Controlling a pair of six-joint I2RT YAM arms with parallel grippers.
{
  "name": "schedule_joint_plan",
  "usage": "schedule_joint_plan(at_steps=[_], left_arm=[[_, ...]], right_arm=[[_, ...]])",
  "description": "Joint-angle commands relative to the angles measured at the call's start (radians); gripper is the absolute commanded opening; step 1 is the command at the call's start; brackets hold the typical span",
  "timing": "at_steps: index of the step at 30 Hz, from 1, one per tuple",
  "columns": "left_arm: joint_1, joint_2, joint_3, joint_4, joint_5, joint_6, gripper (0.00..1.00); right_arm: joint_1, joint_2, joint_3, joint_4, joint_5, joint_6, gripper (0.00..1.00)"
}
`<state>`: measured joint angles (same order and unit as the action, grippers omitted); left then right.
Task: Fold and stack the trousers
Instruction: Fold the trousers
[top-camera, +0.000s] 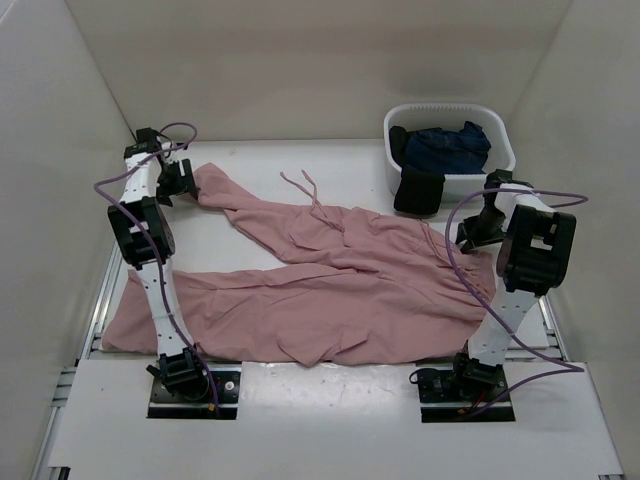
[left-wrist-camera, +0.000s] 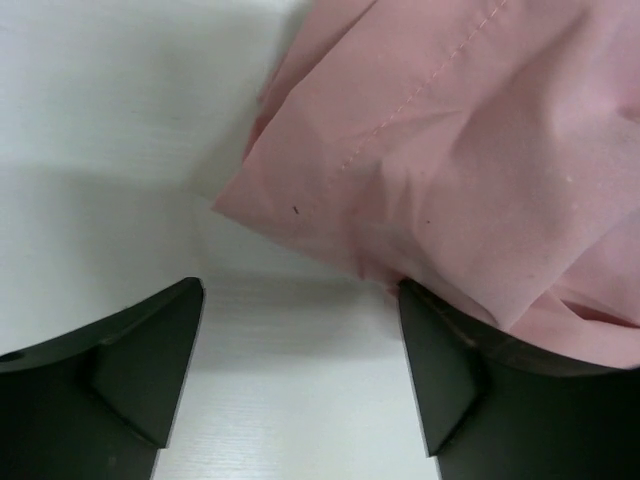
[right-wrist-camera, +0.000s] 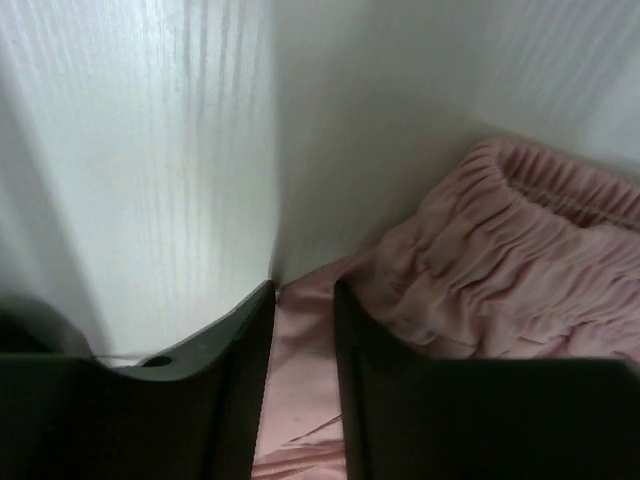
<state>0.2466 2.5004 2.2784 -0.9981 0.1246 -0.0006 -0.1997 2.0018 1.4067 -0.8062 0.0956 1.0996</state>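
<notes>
One pair of dusty-pink trousers (top-camera: 340, 280) is spread across a white table (top-camera: 260, 160) closed in by white walls (top-camera: 300, 60), legs to the left and gathered waist at the right, near a white basket (top-camera: 450, 108) in which a dark navy garment (top-camera: 450, 145) and a black cloth (top-camera: 418, 190) are seen. The left gripper (left-wrist-camera: 300, 290) is held wide open beside the far leg's hem, while the right gripper (right-wrist-camera: 303, 290) is narrowed at the waist with pink cloth in the gap; whether it is pinched cannot be told.
</notes>
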Motion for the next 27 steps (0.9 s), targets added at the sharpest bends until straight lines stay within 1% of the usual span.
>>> schedule_joint_plan(at_steps=[1,2,3,4,5,6,8,10,12,13,15,18,19,22,27], left_arm=[[-0.004,-0.053,-0.02,0.041,0.029,0.001,0.87],[-0.004,-0.081,-0.048,0.041,0.029,0.001,0.85],[-0.004,-0.112,-0.069,0.052,0.029,0.001,0.85],[-0.004,-0.145,-0.095,0.068,0.029,0.001,0.85],[-0.004,-0.214,-0.15,0.081,0.047,0.001,0.85],[-0.004,-0.244,-0.172,0.093,0.056,0.001,0.85],[0.008,-0.299,-0.197,0.113,0.091,0.001,0.89],[0.02,-0.308,-0.186,0.124,0.124,0.001,0.92],[0.033,-0.299,-0.161,0.124,0.141,0.001,0.92],[0.033,-0.285,-0.151,0.124,0.141,0.001,0.96],[0.033,-0.246,-0.139,0.124,0.141,0.001,0.98],[0.042,-0.18,-0.12,0.124,0.164,0.001,0.98],[0.042,-0.167,-0.108,0.124,0.174,0.001,1.0],[0.042,-0.108,-0.076,0.124,0.236,0.001,1.0],[0.033,-0.015,-0.025,0.142,0.189,0.001,1.0]], right_arm=[[0.0,0.02,0.0,-0.017,0.027,0.028,0.34],[0.0,0.02,0.0,-0.017,0.027,0.028,0.26],[0.0,0.02,0.0,-0.028,0.027,0.028,0.11],[0.0,0.02,0.0,-0.028,0.027,0.028,0.04],[0.0,0.02,0.0,-0.028,0.038,0.028,0.0],[0.0,0.02,0.0,-0.028,0.038,0.028,0.0],[0.0,0.02,0.0,-0.028,0.038,0.028,0.0],[0.0,0.02,0.009,-0.028,0.038,0.017,0.0],[0.0,0.009,0.02,-0.028,0.049,0.005,0.0],[0.009,-0.003,0.029,-0.028,0.049,0.005,0.0],[0.009,-0.012,0.038,-0.037,0.079,-0.02,0.0],[0.02,-0.021,0.078,-0.037,0.092,-0.061,0.0],[0.032,-0.021,0.09,-0.053,0.105,-0.072,0.0],[0.045,-0.012,0.147,-0.088,0.15,-0.11,0.0],[0.056,-0.012,0.167,-0.099,0.17,-0.124,0.0]])
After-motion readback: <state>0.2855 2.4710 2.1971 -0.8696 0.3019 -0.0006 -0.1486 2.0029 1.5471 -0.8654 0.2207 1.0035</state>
